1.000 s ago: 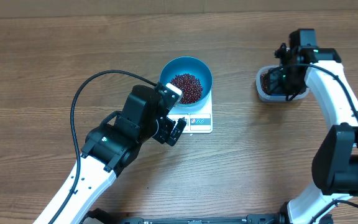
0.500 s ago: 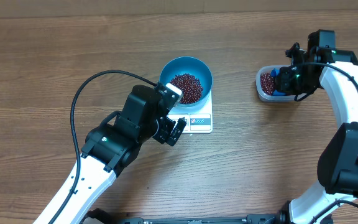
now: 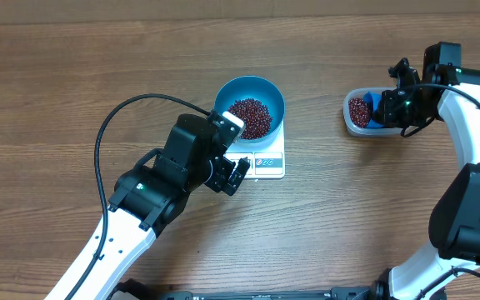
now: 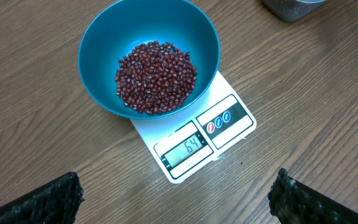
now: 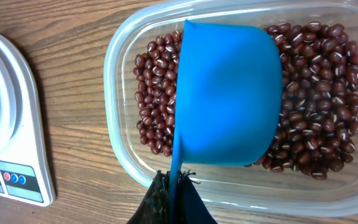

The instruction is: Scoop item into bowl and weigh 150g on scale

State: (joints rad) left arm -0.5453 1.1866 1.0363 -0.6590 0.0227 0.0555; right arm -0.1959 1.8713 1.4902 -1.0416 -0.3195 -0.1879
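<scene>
The blue bowl (image 3: 226, 93) stands on the white scale (image 3: 267, 165) and holds a heap of red-brown beans (image 3: 249, 117). In the left wrist view the bowl (image 4: 104, 43) and its beans (image 4: 156, 78) sit above the scale (image 4: 229, 134), whose display reads 64. My left gripper (image 4: 178, 202) hovers open just in front of the scale, with nothing between its fingers. My right gripper (image 5: 176, 190) is shut on the handle of a blue scoop (image 5: 229, 93). The scoop lies tipped on its side over the beans (image 5: 316, 124) in a clear tub (image 5: 120, 143).
The clear tub (image 3: 350, 123) sits at the right of the wooden table, well apart from the scale. A corner of the scale (image 5: 5, 124) shows at the left of the right wrist view. The left arm's black cable (image 3: 111, 125) loops over the table on the left.
My right gripper has moved only slightly and is still over the tub with the scoop, which covers part of the tub's beans. The left arm, bowl and scale have not moved.
</scene>
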